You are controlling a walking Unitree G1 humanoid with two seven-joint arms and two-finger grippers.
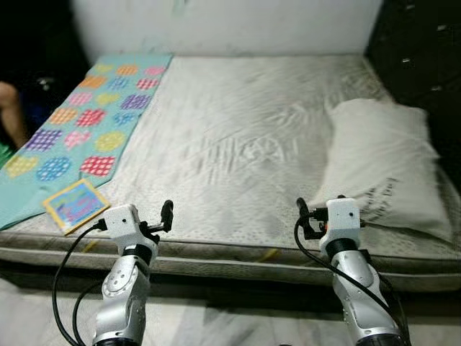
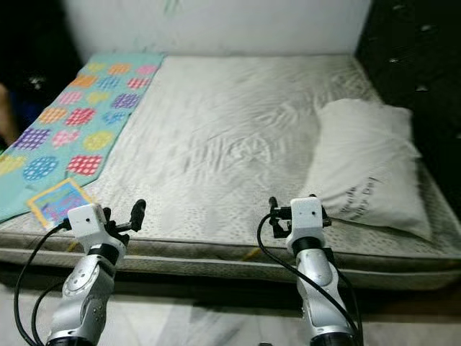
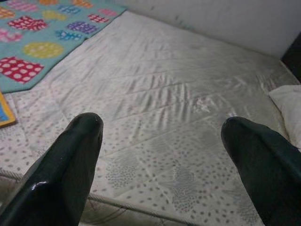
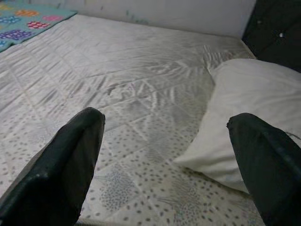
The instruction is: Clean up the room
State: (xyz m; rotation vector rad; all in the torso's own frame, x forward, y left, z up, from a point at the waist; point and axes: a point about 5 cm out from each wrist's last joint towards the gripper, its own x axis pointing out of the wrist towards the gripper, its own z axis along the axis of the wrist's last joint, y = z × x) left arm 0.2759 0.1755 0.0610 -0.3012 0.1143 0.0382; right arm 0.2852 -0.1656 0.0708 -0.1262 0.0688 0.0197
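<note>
A bare white mattress [image 1: 238, 137] lies in front of me. On its right side rests a white pillow [image 1: 382, 166]. Along its left side lies a teal blanket [image 1: 79, 130] with coloured dotted patches. A small colourful book [image 1: 75, 205] sits at the mattress's near left corner, on the blanket's end. My left gripper [image 3: 162, 125] is open over the near edge, right of the book, with nothing between its fingers. My right gripper [image 4: 167, 120] is also open and empty over the near edge, just left of the pillow's near corner.
A white wall [image 1: 230, 25] stands behind the bed, and a dark tufted panel [image 1: 418, 50] runs along its right side. Part of a person's limb [image 1: 11, 108] shows at the far left. Pale floor [image 1: 230, 317] lies between me and the bed.
</note>
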